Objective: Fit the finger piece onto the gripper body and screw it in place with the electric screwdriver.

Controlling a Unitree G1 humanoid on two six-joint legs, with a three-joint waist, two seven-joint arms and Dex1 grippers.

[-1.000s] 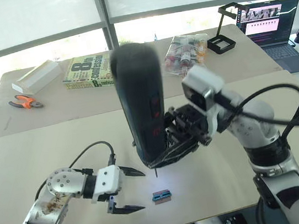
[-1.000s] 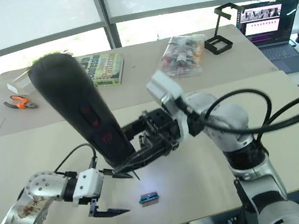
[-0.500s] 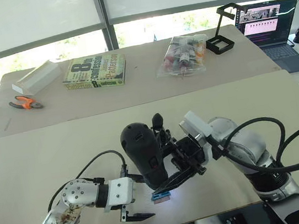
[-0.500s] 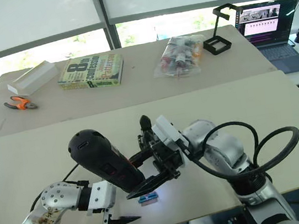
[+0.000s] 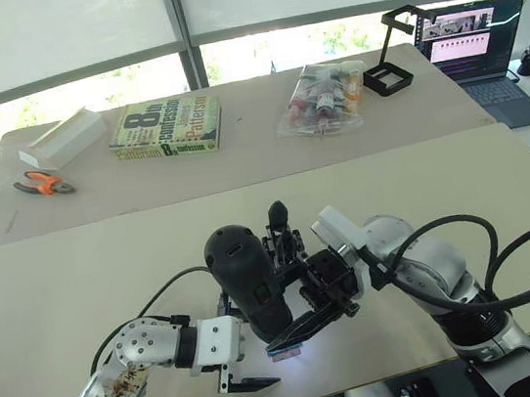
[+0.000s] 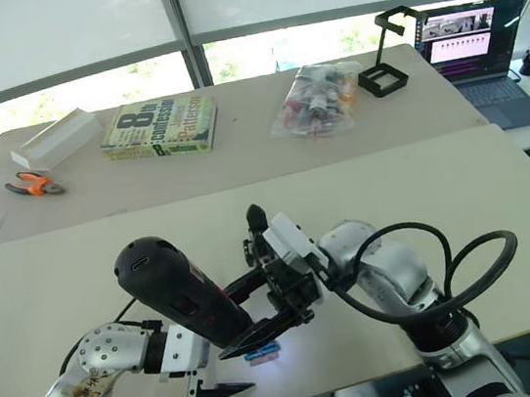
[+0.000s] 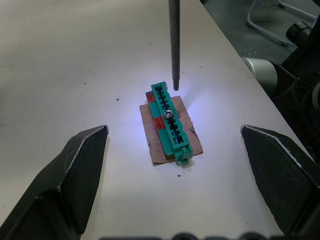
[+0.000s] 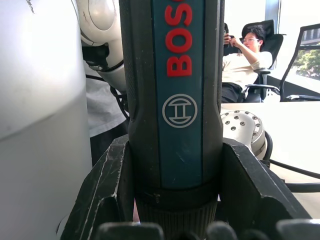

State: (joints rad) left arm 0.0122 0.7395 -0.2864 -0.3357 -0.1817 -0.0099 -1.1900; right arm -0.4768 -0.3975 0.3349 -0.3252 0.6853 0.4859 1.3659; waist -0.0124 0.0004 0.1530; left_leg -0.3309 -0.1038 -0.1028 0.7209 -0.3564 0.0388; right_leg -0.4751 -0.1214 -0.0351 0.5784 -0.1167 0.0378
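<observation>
My right gripper (image 5: 298,293) is shut on the electric screwdriver (image 5: 248,285), a thick black and blue tool standing tilted over the near table. Both fingers (image 8: 107,190) clamp its barrel (image 8: 175,60). Its thin metal bit (image 7: 174,45) points down, with the tip just above the far end of a small green block (image 7: 170,122) on a brown pad, lit by the tool's lamp. My left gripper (image 5: 247,351) rests open low over the table, one finger (image 7: 75,170) on each side of that block.
The far table holds a book (image 5: 166,126), orange-handled pliers (image 5: 43,181), a white box (image 5: 64,136), a bag of small bottles (image 5: 324,91), a black stand (image 5: 394,64) and a laptop (image 5: 475,41). The near table's front edge (image 5: 370,381) runs close to the block. A person (image 8: 245,60) sits in the background.
My right arm has lowered the screwdriver from high near the camera down to the green block. My left gripper has slid right to bracket the block.
</observation>
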